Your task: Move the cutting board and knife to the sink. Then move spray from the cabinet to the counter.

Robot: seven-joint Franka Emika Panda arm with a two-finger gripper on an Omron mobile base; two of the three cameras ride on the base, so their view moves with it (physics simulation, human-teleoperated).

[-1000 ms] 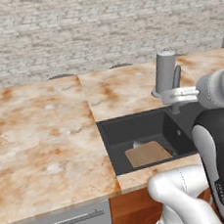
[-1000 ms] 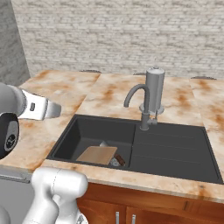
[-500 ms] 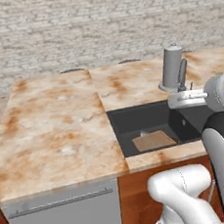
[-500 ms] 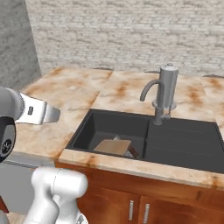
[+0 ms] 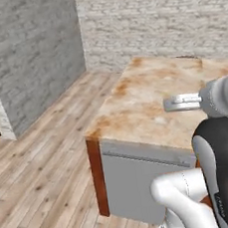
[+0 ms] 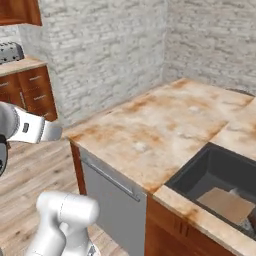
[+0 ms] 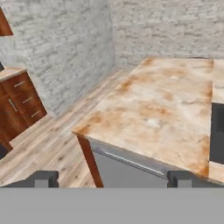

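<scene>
While the board [image 6: 224, 203] lies in the sink [image 6: 200, 172], off to the right of the jaws, the next thing wanted is the spray. Released and empty, the gripper [image 7: 113, 178] faces the counter [image 7: 162, 109]; a wall cabinet [image 6: 19, 11] hangs far left, its contents hidden.

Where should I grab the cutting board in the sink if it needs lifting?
Probably the cutting board by its left edge, coming down from above: it seems to lie flat and thin on the sink floor, with open basin beside that edge.
</scene>
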